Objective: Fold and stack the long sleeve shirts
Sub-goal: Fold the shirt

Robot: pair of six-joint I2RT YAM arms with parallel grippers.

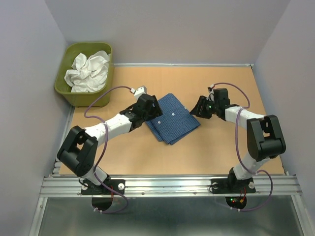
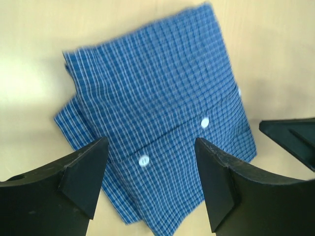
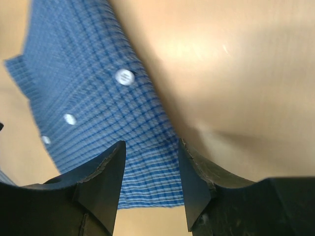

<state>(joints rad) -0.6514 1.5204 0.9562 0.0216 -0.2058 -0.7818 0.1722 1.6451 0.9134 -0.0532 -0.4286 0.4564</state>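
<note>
While one garment looks finished, you are, by my judgement, only about halfway through this job. On the wooden table [image 1: 221,147], the only cloth is the blue checked shirt [image 1: 172,118], lying near the middle as a compact, roughly square, layered packet. Its lower edges are slightly fanned rather than flush, so you may want to tidy it.

At the far left corner sits the olive-green tub [image 1: 63,78], and the white garment [image 1: 88,71] is crumpled inside it, unfolded and well apart from the blue packet. It remains to be lifted out, spread, folded and set on the blue shirt, so the stack does not exist yet.

The left gripper [image 2: 150,147] hovers over the packet's left side with its jaws wide apart and nothing between them. The right gripper [image 3: 151,145] sits at the packet's right edge, jaws parted, and the cloth seen through the gap is not pinched as far as the wrist view shows.

Three pale buttons [image 2: 204,122] face up along the placket.
</note>
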